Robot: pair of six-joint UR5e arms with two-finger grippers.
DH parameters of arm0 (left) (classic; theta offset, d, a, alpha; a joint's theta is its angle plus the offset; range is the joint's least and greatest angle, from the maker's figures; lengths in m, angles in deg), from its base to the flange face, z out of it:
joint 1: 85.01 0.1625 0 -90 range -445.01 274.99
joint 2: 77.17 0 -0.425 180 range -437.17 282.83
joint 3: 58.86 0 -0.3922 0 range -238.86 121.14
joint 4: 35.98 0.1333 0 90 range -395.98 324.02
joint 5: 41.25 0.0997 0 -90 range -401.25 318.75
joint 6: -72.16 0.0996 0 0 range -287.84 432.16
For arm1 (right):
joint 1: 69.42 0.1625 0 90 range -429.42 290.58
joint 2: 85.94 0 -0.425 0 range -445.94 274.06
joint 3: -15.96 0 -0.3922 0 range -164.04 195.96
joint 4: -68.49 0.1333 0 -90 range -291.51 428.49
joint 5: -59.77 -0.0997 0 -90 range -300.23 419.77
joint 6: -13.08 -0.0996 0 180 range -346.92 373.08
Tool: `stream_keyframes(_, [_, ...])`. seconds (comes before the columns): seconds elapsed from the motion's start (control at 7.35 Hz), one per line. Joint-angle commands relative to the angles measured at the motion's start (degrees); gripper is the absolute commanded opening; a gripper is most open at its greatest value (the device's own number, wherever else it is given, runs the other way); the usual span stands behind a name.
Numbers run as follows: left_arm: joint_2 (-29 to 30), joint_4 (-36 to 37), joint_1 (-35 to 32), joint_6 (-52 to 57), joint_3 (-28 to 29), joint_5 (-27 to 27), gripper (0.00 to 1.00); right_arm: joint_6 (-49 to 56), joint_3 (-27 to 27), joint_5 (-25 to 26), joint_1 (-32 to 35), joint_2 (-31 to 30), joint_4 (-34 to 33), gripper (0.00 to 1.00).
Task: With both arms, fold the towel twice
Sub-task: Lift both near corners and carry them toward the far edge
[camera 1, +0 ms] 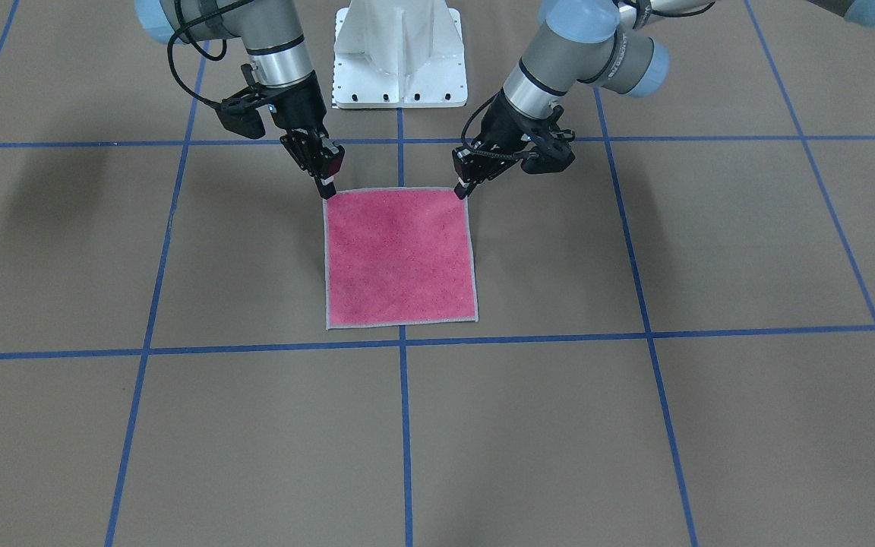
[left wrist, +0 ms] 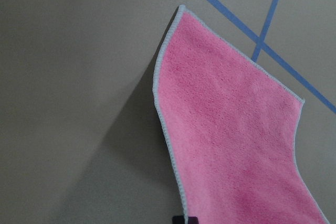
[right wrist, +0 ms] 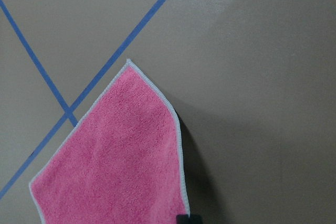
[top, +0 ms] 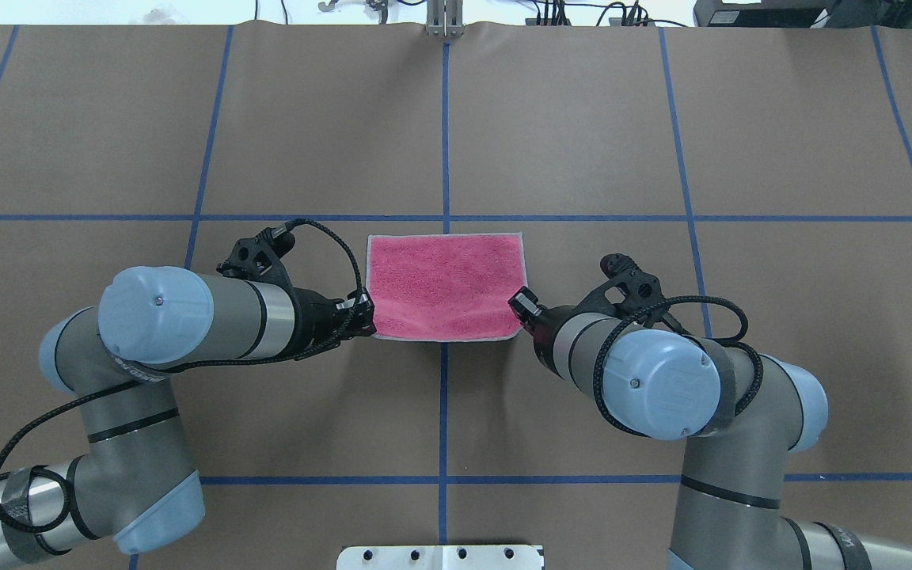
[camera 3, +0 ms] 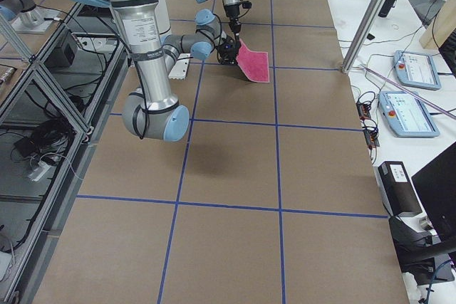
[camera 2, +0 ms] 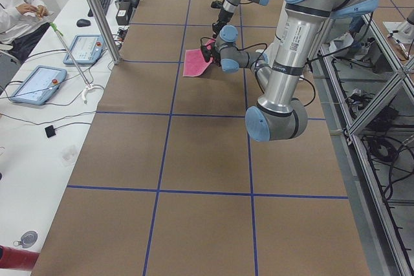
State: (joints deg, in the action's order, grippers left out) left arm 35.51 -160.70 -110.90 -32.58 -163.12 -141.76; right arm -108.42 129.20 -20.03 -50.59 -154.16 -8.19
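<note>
Brown paper table (camera 1: 711, 243), blue tape grid (camera 1: 405, 425), pink towel (camera 1: 399, 254) pinched by left end effector (camera 1: 462, 190) and right end effector (camera 1: 327, 190).

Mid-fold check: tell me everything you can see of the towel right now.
The towel is a small square of pink terry with light grey stitched edging, pink face up, unfolded. The left gripper and right gripper each pinch one corner on the robot's side; that edge is raised, casting shadow, while the far edge rests on the brown table, across a blue tape line.
</note>
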Motion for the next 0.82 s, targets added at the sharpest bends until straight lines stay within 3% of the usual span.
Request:
stream_keyframes(0.0, [0.43,0.09,-1.35,0.32,1.42,0.05,0.0,0.29,-1.96,0.17,1.29,1.06,0.04,0.0])
stream_keyframes(0.68, [5.61,0.18,-3.99,1.47,6.52,-0.03,0.0,2.49,-3.81,0.08,4.11,3.44,0.04,0.0])
